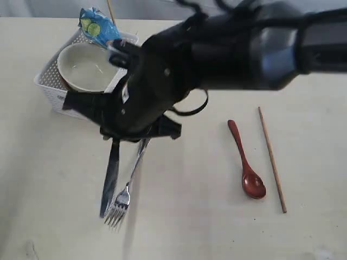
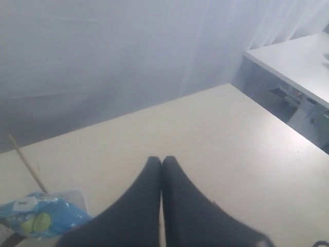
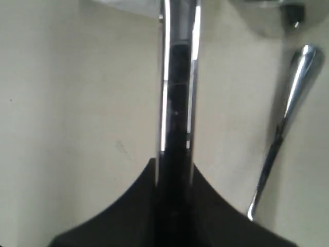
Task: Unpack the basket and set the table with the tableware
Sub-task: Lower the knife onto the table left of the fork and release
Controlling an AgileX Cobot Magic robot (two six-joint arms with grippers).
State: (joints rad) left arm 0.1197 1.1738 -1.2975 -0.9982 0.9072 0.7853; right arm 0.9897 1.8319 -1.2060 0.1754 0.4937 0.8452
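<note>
The knife (image 3: 177,77) is clamped between the narrow-set fingers of the right gripper (image 3: 175,172), and its long axis is seen running straight out ahead of the fingertips, in line with the wrist. Just beside the blade, the fork (image 3: 280,134) is laid on the table (image 1: 206,216), nearly parallel to the knife and parted from it by a thin strip of tabletop. The set-down is therefore judged to be a matter of lowering and letting go along that same line, with no turning called for. Whether the knife tip is touching the table cannot be told. Out to the gripper's other side, well apart, the spoon (image 1: 246,165) and one chopstick (image 1: 271,158) are laid out. Behind the wrist, the basket (image 1: 49,89) is found with the bowl (image 1: 85,66) and a chip bag (image 1: 97,26) inside. The left gripper (image 2: 162,165) is pressed shut on nothing, held above the table near the chip bag, so the right arm is plainly the nearer one.
</note>
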